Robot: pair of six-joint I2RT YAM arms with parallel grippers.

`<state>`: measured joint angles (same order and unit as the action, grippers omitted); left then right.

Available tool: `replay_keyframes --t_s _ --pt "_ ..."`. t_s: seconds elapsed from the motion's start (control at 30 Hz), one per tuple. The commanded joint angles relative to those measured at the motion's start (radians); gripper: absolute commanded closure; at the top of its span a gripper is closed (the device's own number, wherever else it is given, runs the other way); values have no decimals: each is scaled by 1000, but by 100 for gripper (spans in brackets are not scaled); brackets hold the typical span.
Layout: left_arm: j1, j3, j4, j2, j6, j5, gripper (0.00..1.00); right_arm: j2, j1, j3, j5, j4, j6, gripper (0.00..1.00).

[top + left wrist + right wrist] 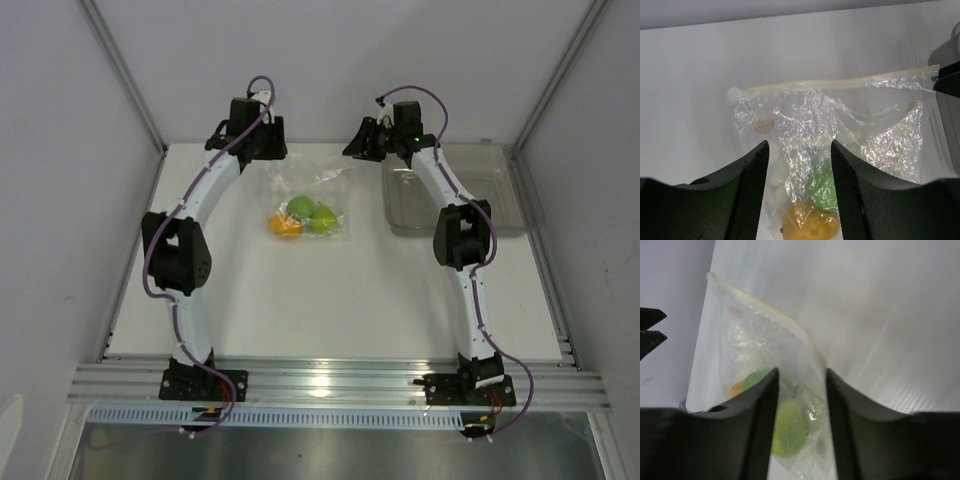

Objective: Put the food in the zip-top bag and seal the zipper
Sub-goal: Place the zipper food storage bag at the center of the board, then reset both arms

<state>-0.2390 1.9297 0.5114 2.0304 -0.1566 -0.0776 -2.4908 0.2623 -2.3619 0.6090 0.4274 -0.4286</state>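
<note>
Zip-top bag (312,205) is lying on the table (350,300), toward the far edge and roughly midway between the left and right sides. It is carrying all the food (305,217): two green pieces (300,207) are sitting side by side, and the orange piece (284,226) is touching them on the left. All three are bunched at the bag's near end. The zipper (840,82) is running as a pale strip along the bag's far edge. From the left wrist it is looking straight and flat, though whether it is pressed shut along its whole length I cannot tell.

Left gripper (797,150) is hovering by the bag's far left corner with its fingers spread apart. Crinkled plastic is showing in the gap between them, and nothing is being pinched. Right gripper (801,375) is hanging by the bag's far right corner with its fingers parted too, framing the bag and a green piece without clamping on either. In the left wrist view its dark tip is sitting right at the right end of the zipper; whether it is touching the plastic I cannot tell.

A clear tray (500,160) is resting at the table's far right corner, well apart from the bag.
</note>
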Motion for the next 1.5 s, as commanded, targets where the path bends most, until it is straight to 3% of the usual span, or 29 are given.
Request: replay_keyframes --t_s 0.0,0.07,0.1,0.37,0.53,0.63,0.67,1.0,1.1,1.17,1.2,1.47 --pt "3 -53 -132 -85 -11 61 44 -39 0 -96 -6 2 48 49" --pt "3 -128 -186 -117 -12 67 43 -40 3 -96 -11 -15 53 28" --pt "3 -144 -198 -143 -12 68 43 -43 2 -99 -18 -18 53 23" --pt "-34 -372 -329 -318 -14 116 43 61 23 -60 -164 14 106 16" --pt "-71 -431 -333 -432 -30 114 44 176 29 21 -274 69 125 15" --pt "-94 -512 -340 -511 -54 104 44 295 41 142 -383 94 155 12" --pt "-98 -546 -341 -533 -60 98 44 329 45 227 -409 97 160 1" --pt "-138 -860 -384 -856 -191 -33 43 883 66 899 -642 57 110 1" --pt "-140 -932 -370 -944 -230 -97 41 1038 72 1027 -669 85 77 1" --pt "-141 -1007 -378 -996 -247 -132 39 1137 86 1128 -707 126 59 1" --pt "-141 -1026 -396 -1022 -265 -146 1 1165 92 1154 -721 142 50 0" --pt "-143 -1208 -445 -1220 -383 -280 0 1428 129 1337 -776 280 -39 1"
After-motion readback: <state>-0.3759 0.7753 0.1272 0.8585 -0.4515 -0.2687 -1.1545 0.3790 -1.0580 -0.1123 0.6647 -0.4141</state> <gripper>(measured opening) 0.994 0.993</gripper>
